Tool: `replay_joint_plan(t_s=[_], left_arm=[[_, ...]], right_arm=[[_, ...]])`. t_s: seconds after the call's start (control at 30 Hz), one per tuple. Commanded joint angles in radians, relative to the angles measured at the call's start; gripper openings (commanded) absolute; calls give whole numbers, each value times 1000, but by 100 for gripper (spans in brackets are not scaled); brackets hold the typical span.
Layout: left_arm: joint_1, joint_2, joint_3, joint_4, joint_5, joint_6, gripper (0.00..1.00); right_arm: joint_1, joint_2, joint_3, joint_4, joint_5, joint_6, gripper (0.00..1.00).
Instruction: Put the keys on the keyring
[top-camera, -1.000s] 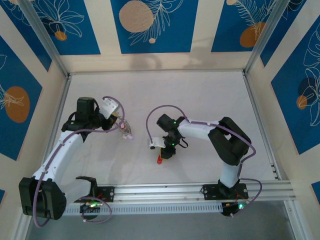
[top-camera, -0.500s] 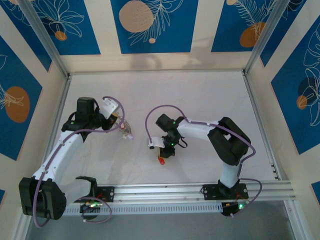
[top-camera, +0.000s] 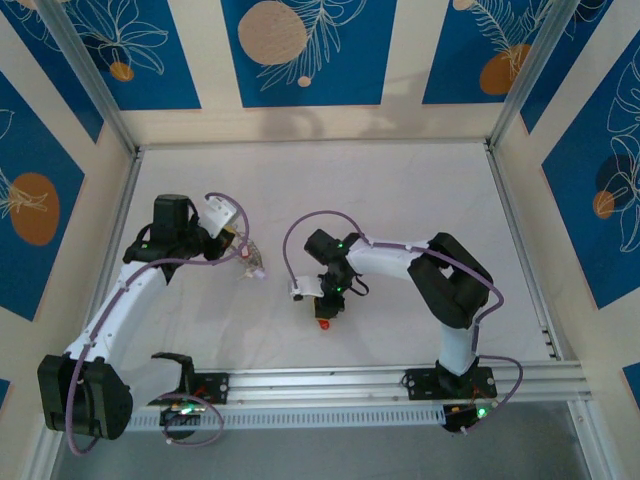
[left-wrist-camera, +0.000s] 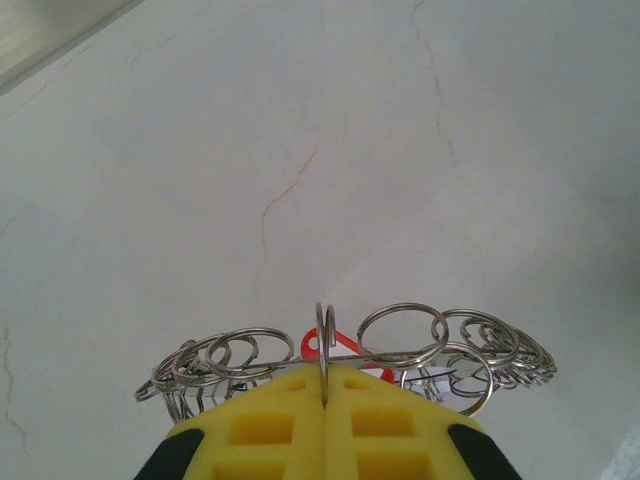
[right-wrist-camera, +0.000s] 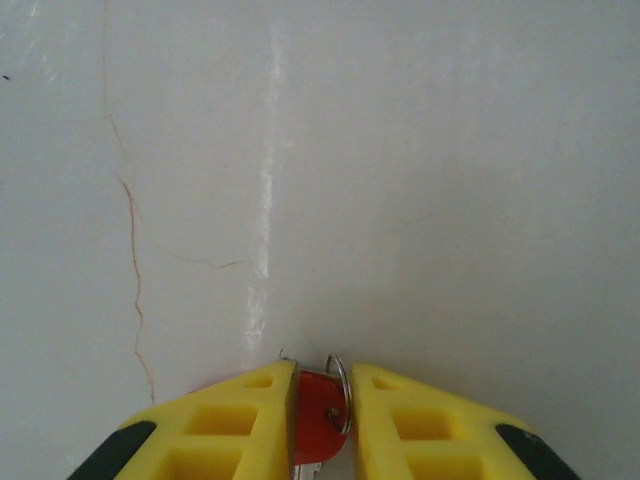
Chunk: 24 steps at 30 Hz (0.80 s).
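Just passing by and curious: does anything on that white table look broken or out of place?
Only the table itself: thin brownish lines wander across its surface in both wrist views. Whether they are cracks or creases I cannot tell. The keyring and the red key look intact, and nothing is spilled.

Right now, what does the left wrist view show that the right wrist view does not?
Left wrist view: the left gripper is shut on the keyring, whose many small silvery loops fan out to both sides, with a bit of red behind them.
Right wrist view: the right gripper is part open around a red key with a small ring at its head.
Both: yellow fingers at the bottom edge, and the pale table with thin cracks.
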Motion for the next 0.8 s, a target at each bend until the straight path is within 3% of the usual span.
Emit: replay_joint_plan(t_s=[0.0, 0.37, 0.6, 0.77], left_arm=[[-7, 2, 12, 7, 4, 8, 0], [-7, 1, 13, 7, 2, 6, 0], [-6, 1, 12, 7, 2, 4, 0], [-7, 0, 12, 8, 0, 3, 0]], right_arm=[[7, 14, 9, -33, 8, -5, 22], [2, -13, 8, -76, 34, -17, 31], [6, 6, 12, -87, 47, -14, 28], [4, -3, 9, -86, 57, -18, 17]])
